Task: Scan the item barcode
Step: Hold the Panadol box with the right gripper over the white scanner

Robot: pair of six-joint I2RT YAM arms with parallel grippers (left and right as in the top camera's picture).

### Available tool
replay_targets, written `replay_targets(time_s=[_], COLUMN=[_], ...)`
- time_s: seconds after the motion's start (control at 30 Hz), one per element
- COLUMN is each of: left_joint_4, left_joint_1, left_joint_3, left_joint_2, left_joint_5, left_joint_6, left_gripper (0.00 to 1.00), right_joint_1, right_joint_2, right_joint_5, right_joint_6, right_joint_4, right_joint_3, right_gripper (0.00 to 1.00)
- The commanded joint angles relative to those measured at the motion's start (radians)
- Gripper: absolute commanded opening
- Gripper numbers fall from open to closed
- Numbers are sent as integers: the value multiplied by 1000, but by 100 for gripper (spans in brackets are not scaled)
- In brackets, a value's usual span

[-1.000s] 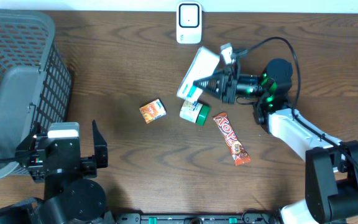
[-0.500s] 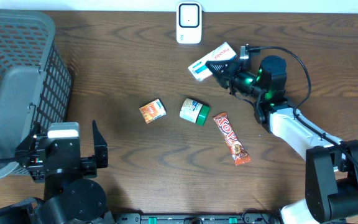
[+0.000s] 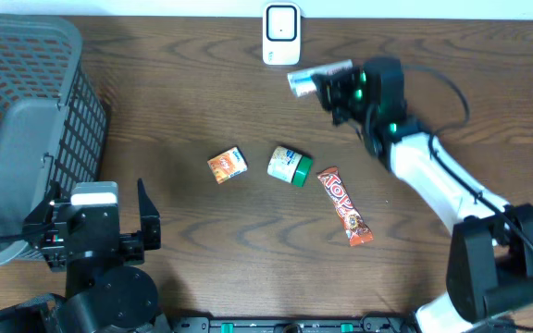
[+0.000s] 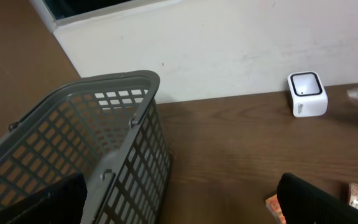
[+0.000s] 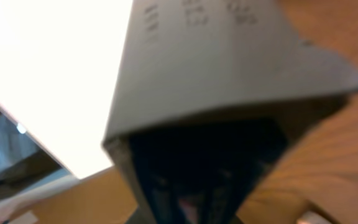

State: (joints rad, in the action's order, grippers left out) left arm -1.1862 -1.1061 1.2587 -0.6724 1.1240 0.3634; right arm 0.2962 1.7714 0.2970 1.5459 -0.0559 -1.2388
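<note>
here right tool [image 3: 329,85] holds box [image 3: 311,76] beside scanner [image 3: 281,34]

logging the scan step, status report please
Left gripper open, parked by basket. Right gripper shut on white box, held beside scanner. Nothing between them.

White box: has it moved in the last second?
Yes. The white box, in the shut right claw, moved up-frame toward the scanner, now beside it.
</note>
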Motion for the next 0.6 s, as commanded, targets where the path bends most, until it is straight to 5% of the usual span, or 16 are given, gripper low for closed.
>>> replay_targets(time_s=[0.0,0.27,0.57], left_joint_4=[-3,-3,-3], left_joint_1=[3,3,3], left_joint_3=[2,2,2], left_joint_2=[4,4,3], left_joint_5=[2,2,2], left_joint_6=[9,9,9], left_gripper=[98,98,98], right_joint_1=[5,5,-5], right_joint_2=[89,412,572], right_joint_5=[-38,79,74], right_joint_6=[11,126,168], right_joint_4=[54,91,368], right_joint_3=[-182,-568,-863], right_gripper=[2,2,2])
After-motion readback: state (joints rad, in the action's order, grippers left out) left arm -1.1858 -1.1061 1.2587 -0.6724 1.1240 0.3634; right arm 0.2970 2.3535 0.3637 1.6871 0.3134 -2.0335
